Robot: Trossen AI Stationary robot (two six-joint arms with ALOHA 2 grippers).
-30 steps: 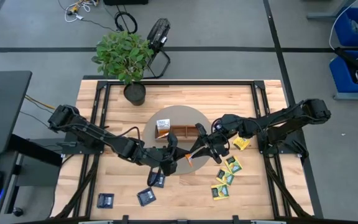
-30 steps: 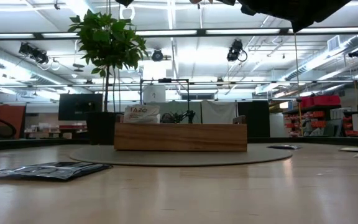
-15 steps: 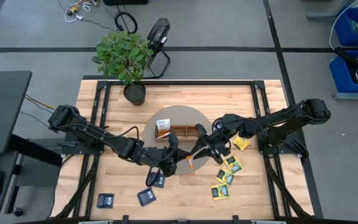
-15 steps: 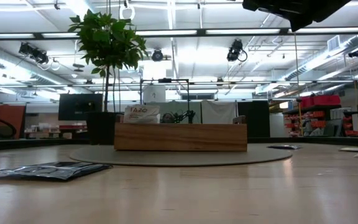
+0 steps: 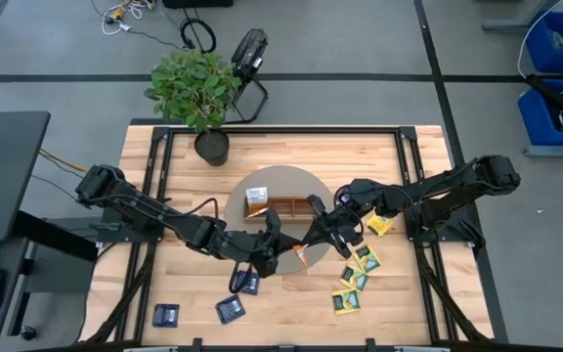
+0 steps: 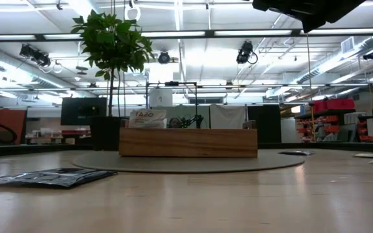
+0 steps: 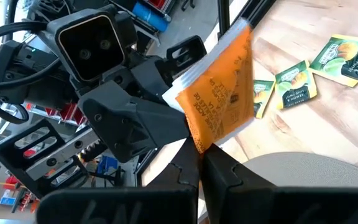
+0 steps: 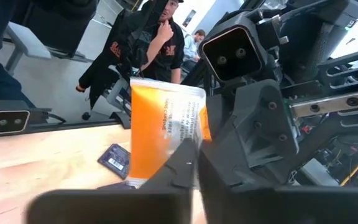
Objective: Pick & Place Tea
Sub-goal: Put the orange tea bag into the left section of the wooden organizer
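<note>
A white-faced packet (image 6: 147, 118) standing in the left end of the wooden tray (image 6: 188, 142) shows the printed word "TAZO" in the low view. The orange tea packet (image 7: 221, 90) between the two grippers carries dark print that is too small to read; in the right wrist view it shows an orange face with a white band along one edge.

Compared with half a second ago, almost nothing has shifted: both arms, the orange packet and the loose packets lie as they did. A second ago more of a dark arm hung into the top of the low view.

The orange packet (image 5: 301, 253) hangs in the air over the near right edge of the round grey mat (image 5: 291, 178), just near of the tray. The left gripper (image 5: 262, 244) and the right gripper (image 5: 313, 233) meet at it, each with fingers pinched narrow on an edge of the packet.

Yellow-green packets (image 5: 356, 279) lie scattered on the tabletop (image 5: 291, 303) to the right of the mat. Dark blue packets (image 5: 229, 308) lie at the near left. A potted plant (image 5: 197, 90) stands at the far left.
</note>
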